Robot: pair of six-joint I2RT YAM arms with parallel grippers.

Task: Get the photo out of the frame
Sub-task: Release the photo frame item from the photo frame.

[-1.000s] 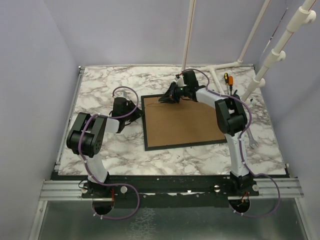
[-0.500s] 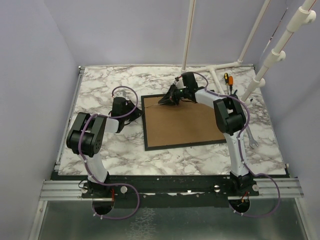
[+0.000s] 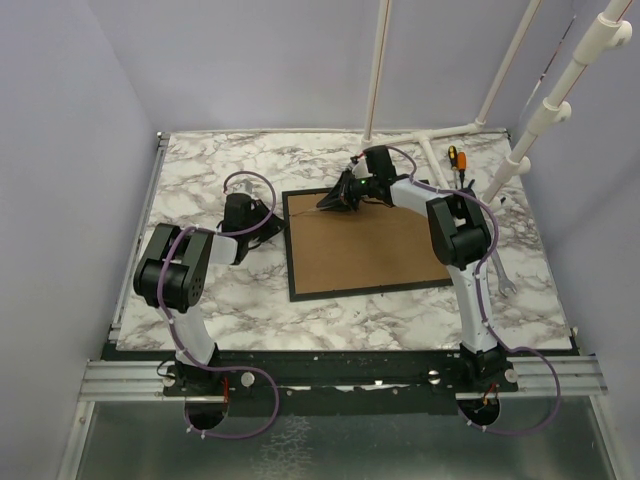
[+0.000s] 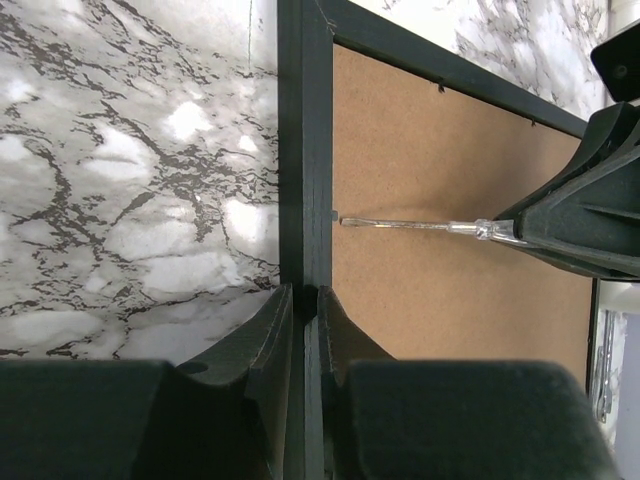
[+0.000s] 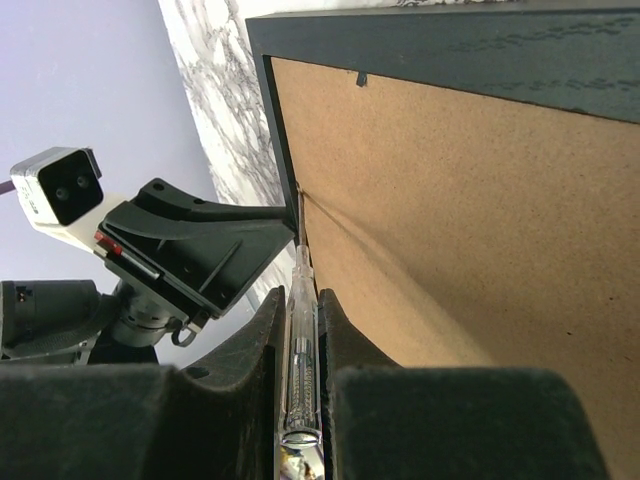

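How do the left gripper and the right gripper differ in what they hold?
The left gripper presses its shut fingertips against the black border of the frame; the right gripper holds a clear-handled screwdriver. The left gripper sits at the frame's edge; the right gripper hangs over its brown back. Only the right one is shut on something.

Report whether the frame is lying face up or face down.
Face down: the frame shows its brown back upward inside the black border, in all three views.

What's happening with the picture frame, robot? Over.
Left tool shut, tips against edge of thin black rectangular picture frame. Right tool holds clear-handled metal screwdriver, tip at edge of brown fibreboard back. Photo not visible.
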